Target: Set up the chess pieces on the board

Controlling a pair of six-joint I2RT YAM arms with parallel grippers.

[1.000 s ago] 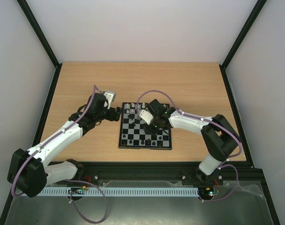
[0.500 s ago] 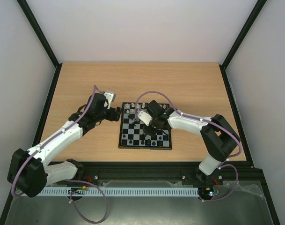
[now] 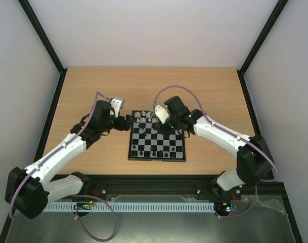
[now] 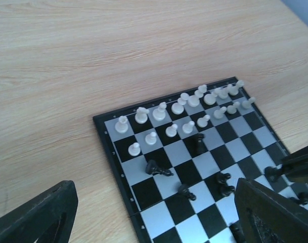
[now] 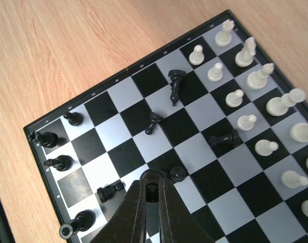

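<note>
The board (image 3: 156,159) lies at the table's centre. White chess pieces (image 3: 143,117) stand in two rows at its far edge; they also show in the left wrist view (image 4: 194,98) and the right wrist view (image 5: 255,76). Black pieces (image 5: 57,162) stand along the near edge. Several black pieces lie tipped mid-board (image 5: 175,86) (image 4: 158,168). My right gripper (image 5: 154,190) hovers over the board (image 5: 123,75), shut on a black piece, next to a black pawn (image 5: 178,173). My left gripper (image 4: 154,223) is open and empty over the board's left side (image 4: 104,132).
Bare wooden table (image 3: 93,91) surrounds the board. A black frame (image 3: 47,45) and pale walls enclose the table. The right fingertips (image 4: 295,167) reach into the left wrist view at the right edge.
My right arm has swung its elbow out to the right and its gripper has shifted slightly right and back over the board. My left arm has shifted a little.
</note>
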